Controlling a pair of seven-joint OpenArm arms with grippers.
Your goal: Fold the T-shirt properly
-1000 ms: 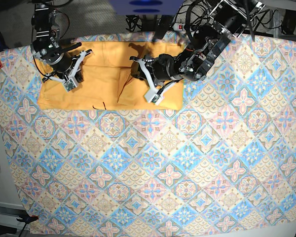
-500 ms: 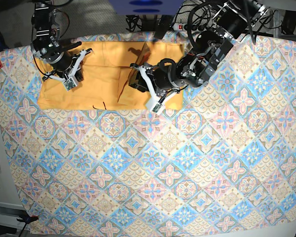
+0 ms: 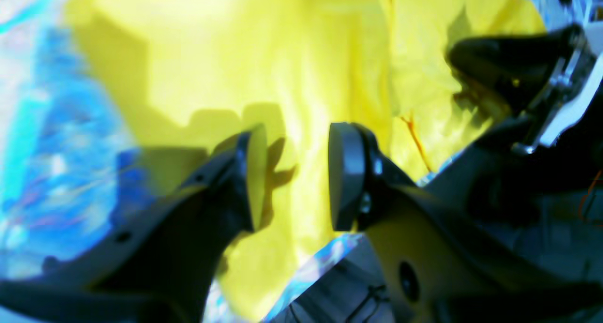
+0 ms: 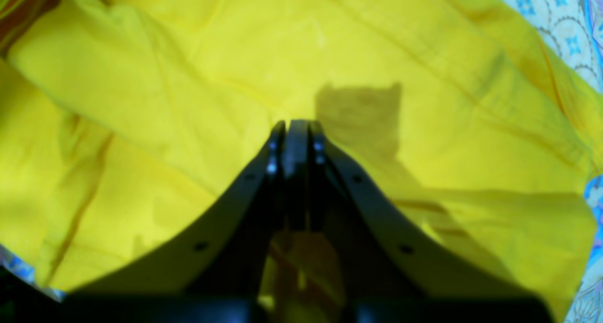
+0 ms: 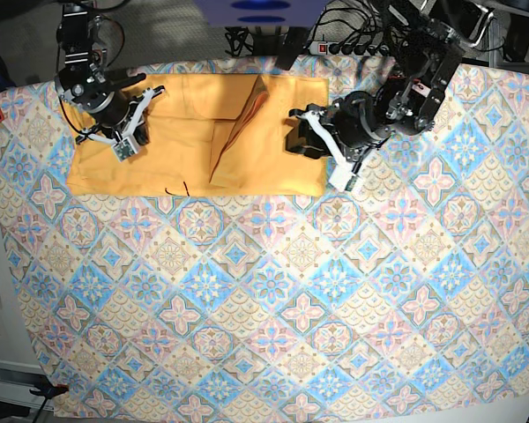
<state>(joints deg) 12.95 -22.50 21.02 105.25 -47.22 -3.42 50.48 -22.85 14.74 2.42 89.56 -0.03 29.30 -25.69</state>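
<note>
The T-shirt [image 5: 198,137] is lying flat as a wide folded band at the far left of the tablecloth [image 5: 335,300], a raised crease running down its middle. The left gripper [image 5: 326,150] is being held over the band's right end, its fingers spread and gripping nothing. The right gripper [image 5: 134,119] is resting over the left end, fingers pressed together on no cloth. For a neat next fold, both near corners are probably best pinched and carried evenly. Open patterned cloth is lying on the near side; cables [image 5: 353,40] are crowding the far edge.
</note>
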